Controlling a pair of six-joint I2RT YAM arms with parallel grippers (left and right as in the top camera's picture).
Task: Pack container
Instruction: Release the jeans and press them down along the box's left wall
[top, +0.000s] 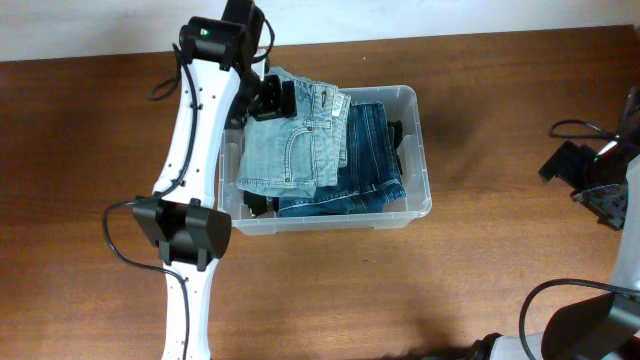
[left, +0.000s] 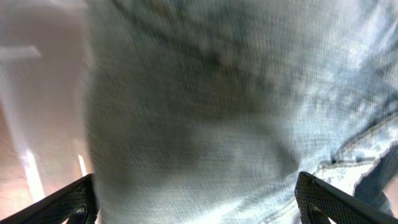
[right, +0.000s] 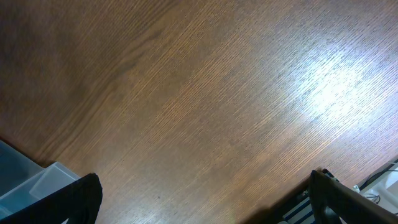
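The container (top: 330, 224) sits a bit above the middle of the overhead frame on the brown table (top: 480, 290). It's stuffed with denim: a folded light-wash pair of jeans (top: 290, 155) on the left and a darker blue pair (top: 365, 150) on the right. The left arm (top: 195, 130) comes up from the lower left and bends over the container's upper-left corner. Its wrist view is basically all light denim, blurry and super close. The left jaws are spread wide, fingertips (left: 74, 199) down in the bottom corners. The right arm (top: 590, 170) is off at the right edge, well apart from the container. The right jaws are spread too, over plain wood, with a container corner peeking in at lower left.
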